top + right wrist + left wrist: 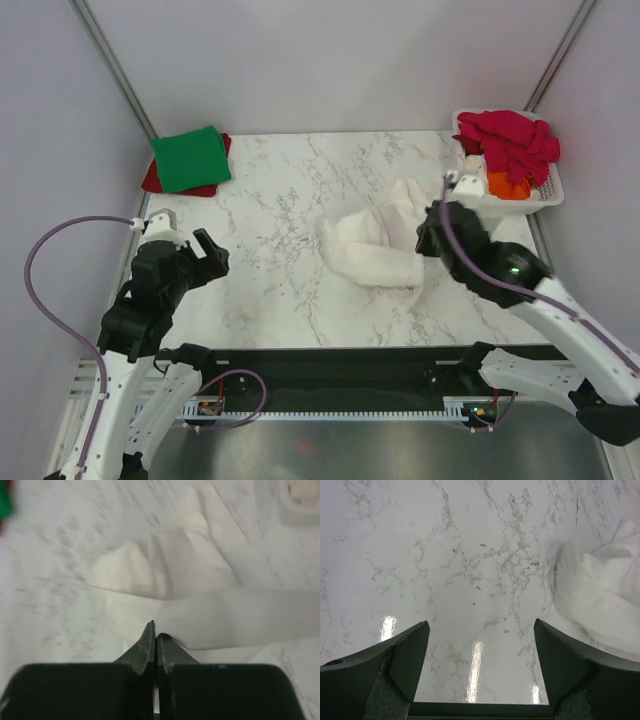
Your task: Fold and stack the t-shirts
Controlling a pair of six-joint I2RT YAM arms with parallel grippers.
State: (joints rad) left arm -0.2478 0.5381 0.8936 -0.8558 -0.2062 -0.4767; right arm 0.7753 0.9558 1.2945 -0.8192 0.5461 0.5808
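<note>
Hardware, near edge: your left gripper (481, 625) spread, empty, over bare table (270, 300); right gripper (154, 625) clenched at the white t-shirt's (375, 248) right end, catch uncertain. Shirt crumpled right of centre, long axis left-right, nearer your right arm. Far-left corner: folded green t-shirt (190, 158).

white t-shirt (372, 252), grey-veined white table (265, 290)
</note>
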